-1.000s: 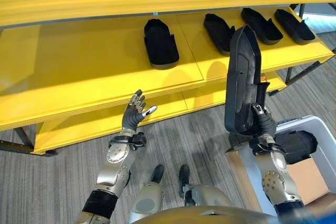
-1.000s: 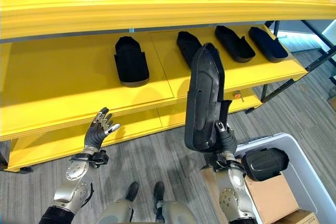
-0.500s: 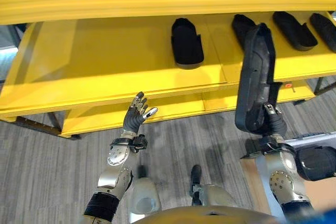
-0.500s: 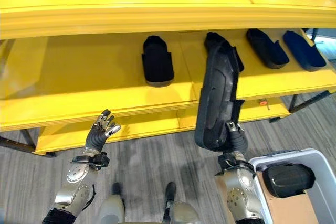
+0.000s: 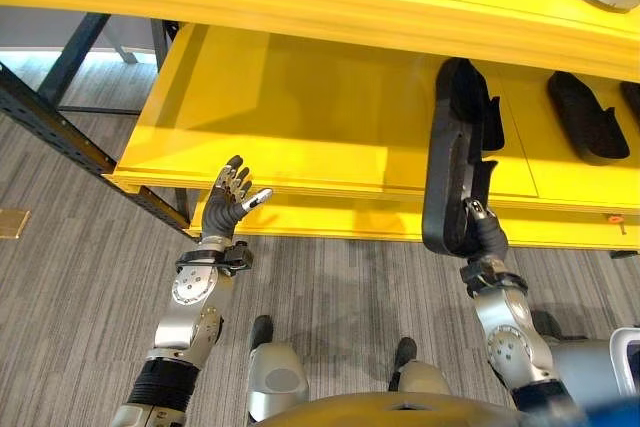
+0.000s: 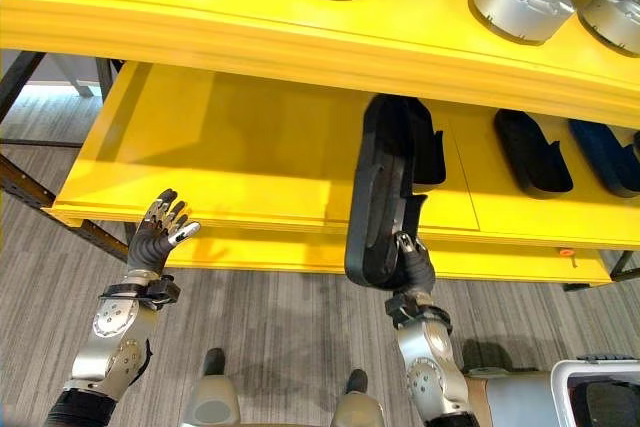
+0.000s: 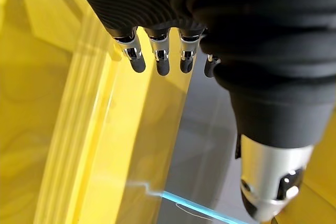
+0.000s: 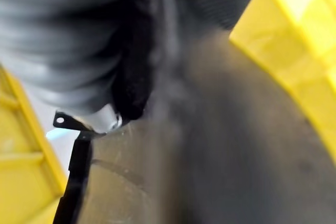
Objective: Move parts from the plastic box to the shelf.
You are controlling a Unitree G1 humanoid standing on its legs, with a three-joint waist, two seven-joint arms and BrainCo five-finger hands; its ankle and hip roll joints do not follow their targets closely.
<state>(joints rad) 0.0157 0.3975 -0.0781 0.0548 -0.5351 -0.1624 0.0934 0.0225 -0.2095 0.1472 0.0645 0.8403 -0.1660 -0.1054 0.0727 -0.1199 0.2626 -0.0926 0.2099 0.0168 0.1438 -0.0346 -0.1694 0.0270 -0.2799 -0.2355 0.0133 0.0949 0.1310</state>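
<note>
The right hand has its fingers curled round the lower end of a long black part, which it holds upright, the part's far end rising above the fingers to overlap the front of the middle shelf. In the right wrist view the part's dark surface lies right against the hand's ribbed cover; that view is too blurred to make out the individual fingers, so the grasp is read from the head views. No label or writing can be read on the part.

Just behind the top of the held part, another black part lies flat on the middle shelf, partly hidden by it. Farther out to the right of the fingers lie a second black part and a third dark one at the picture's edge.

The left hand is raised, palm facing inward, fingers straight and spread, holding nothing. It hangs just in front of the front lip of the middle shelf, well apart from the right hand. In the left wrist view its fingertips point toward the yellow shelf edge without clearly touching it.

Above both hands, silver round parts stand on the top shelf. Below and to the right of the right hand, a corner of the grey plastic box shows on the striped floor.
</note>
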